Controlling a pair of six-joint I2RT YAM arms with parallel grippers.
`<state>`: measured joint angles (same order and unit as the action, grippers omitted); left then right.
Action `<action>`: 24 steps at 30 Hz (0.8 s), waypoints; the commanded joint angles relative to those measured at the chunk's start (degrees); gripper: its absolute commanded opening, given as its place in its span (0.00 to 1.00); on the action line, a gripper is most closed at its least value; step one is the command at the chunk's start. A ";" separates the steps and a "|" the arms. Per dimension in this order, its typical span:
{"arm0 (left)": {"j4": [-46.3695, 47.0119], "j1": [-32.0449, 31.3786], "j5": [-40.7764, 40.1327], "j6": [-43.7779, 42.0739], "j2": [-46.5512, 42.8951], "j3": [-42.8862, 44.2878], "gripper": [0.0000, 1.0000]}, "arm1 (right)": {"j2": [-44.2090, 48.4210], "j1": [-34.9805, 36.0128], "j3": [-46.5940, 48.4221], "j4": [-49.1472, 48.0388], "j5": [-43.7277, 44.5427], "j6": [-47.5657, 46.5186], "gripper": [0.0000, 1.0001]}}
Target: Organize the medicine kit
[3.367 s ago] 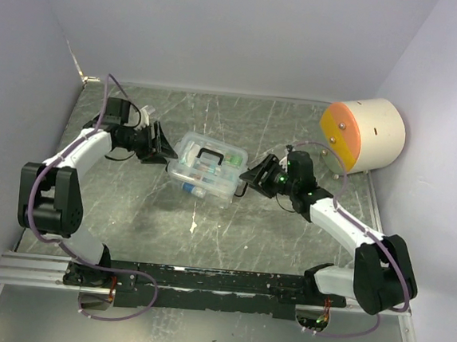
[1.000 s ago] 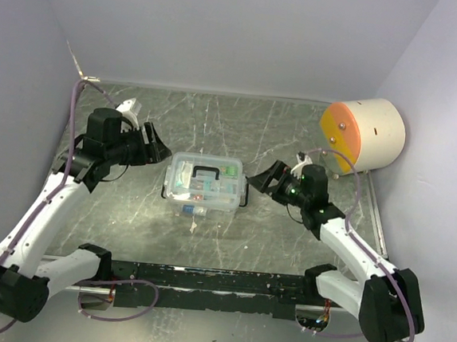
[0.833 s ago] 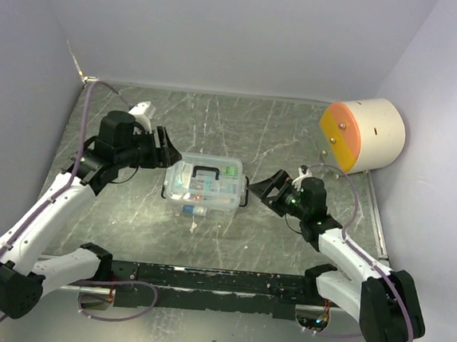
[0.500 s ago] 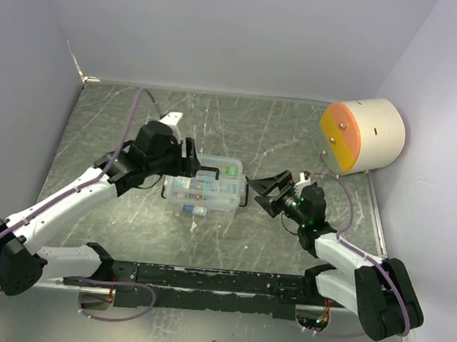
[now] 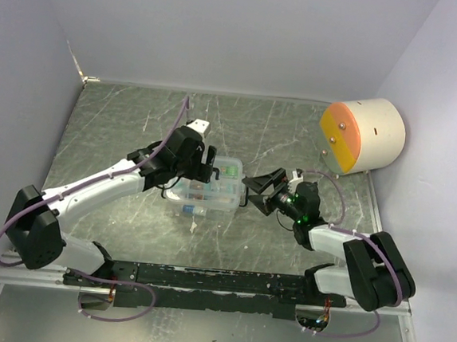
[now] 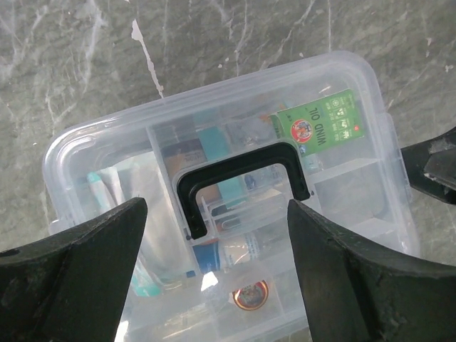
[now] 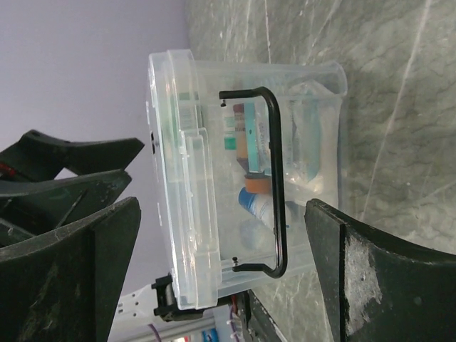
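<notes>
The medicine kit (image 5: 211, 189), a clear box with a black handle on its lid, sits mid-table with its lid down. My left gripper (image 5: 203, 169) hovers open just above the lid. In the left wrist view the black handle (image 6: 242, 182) lies between my spread fingers (image 6: 78, 278), not touching them. My right gripper (image 5: 257, 188) is open and empty at the kit's right end. In the right wrist view the black wire latch (image 7: 276, 185) hangs against the kit's end wall (image 7: 313, 142), below the lid, between my open fingers (image 7: 385, 278).
A large cream-and-orange cylinder (image 5: 364, 135) lies at the back right by the wall. Inside the kit are a green packet (image 6: 320, 128), a small round tin (image 6: 249, 294) and tubes. Walls close in the table on three sides.
The left arm swung right from beside the kit's left end to over its lid. The right gripper lowered toward the kit's right end. The kit turned square to the table earlier.
</notes>
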<state>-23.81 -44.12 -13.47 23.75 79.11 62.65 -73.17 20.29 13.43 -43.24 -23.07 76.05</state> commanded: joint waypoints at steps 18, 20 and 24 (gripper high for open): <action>-2.10 -0.38 0.68 2.12 4.17 0.16 0.78 | 0.96 3.70 3.95 8.44 -0.12 -5.39 0.80; -1.68 -0.40 0.93 2.49 3.68 -0.42 0.78 | 1.77 3.70 4.40 10.85 0.71 -6.51 0.76; -0.96 -0.40 1.21 3.26 2.10 -1.57 0.78 | 3.19 3.70 4.91 15.54 2.44 -8.59 0.65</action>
<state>-24.38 -44.10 -14.09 24.91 82.26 63.42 -71.57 23.79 16.80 -34.22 -23.68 71.05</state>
